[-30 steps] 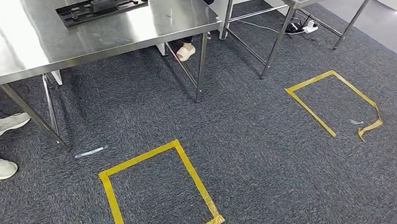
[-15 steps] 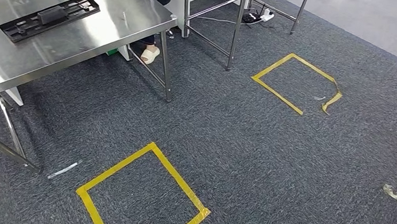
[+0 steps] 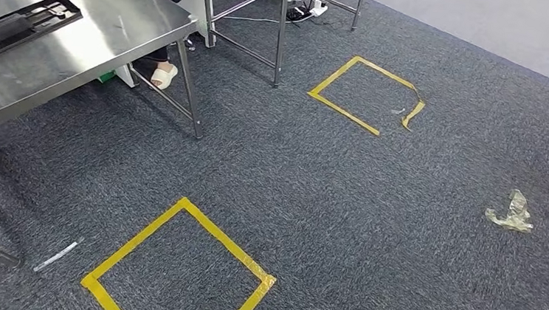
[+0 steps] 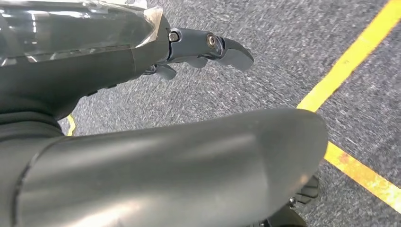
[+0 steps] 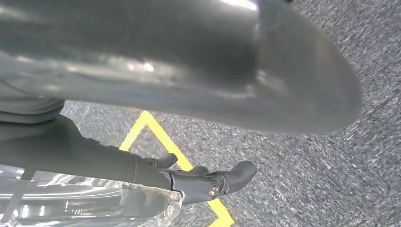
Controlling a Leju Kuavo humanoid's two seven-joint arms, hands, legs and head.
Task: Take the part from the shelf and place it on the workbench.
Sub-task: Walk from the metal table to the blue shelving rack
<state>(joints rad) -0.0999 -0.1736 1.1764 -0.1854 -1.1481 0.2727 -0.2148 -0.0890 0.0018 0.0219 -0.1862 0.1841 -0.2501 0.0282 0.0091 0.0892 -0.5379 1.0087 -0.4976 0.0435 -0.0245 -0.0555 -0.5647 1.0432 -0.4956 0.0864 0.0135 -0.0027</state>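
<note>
A steel workbench (image 3: 79,58) stands at the left of the head view. On it lies a black tray (image 3: 23,24) holding a dark grey block; the picture's edge cuts the tray off. My left hand (image 4: 189,45) hangs above grey carpet near a yellow tape line, fingers stretched out, holding nothing. In the right wrist view my right hand (image 5: 203,182) hangs the same way over the carpet, with nothing between its fingers.
Two yellow tape squares mark the carpet, one near (image 3: 181,266) and one farther off (image 3: 365,95). A crumpled clear wrapper (image 3: 510,213) lies at the right. A person's slippered foot (image 3: 162,76) shows under the workbench. Behind stand a second table's legs (image 3: 280,29) and a power strip (image 3: 305,9).
The camera has swung to the right, so the workbench and tape squares have slid left in the picture. The crumpled wrapper has come further into view.
</note>
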